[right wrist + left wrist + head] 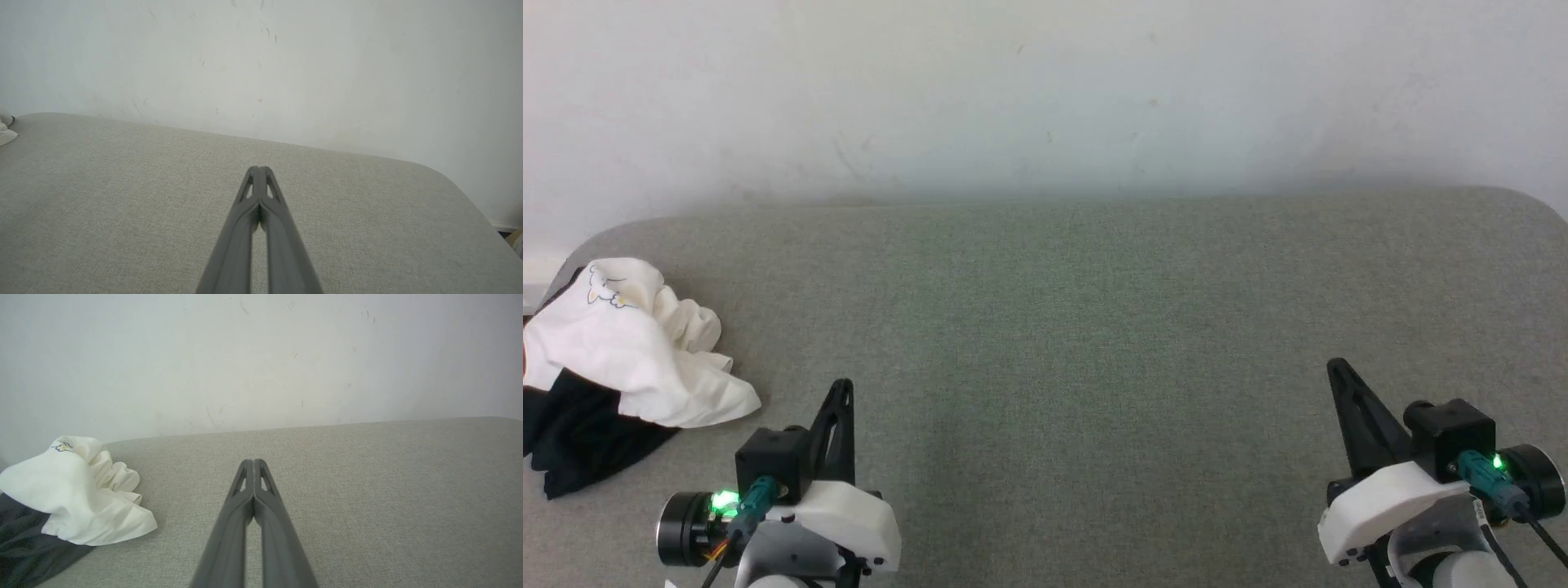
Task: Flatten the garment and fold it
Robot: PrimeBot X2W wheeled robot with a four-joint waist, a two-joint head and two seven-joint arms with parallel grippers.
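Note:
The garment (629, 351) lies crumpled at the far left edge of the grey table (1078, 327), cream-white cloth on top with black cloth beneath and a small blue-line print near its top. The left wrist view has the same heap of garment (77, 498) at its left, and a sliver of garment (6, 128) peeks in at the left edge of the right wrist view. My left gripper (844, 385) hovers just right of the heap, fingertips pressed together, holding nothing. My right gripper (1334, 365) stands far off at the lower right, also shut and empty. Both left gripper (253, 461) and right gripper (258, 168) point toward the wall.
A pale scuffed wall (1045, 98) runs along the table's far edge. The table has rounded corners, one at the far right (441, 171). Bare grey fabric surface stretches between the two grippers.

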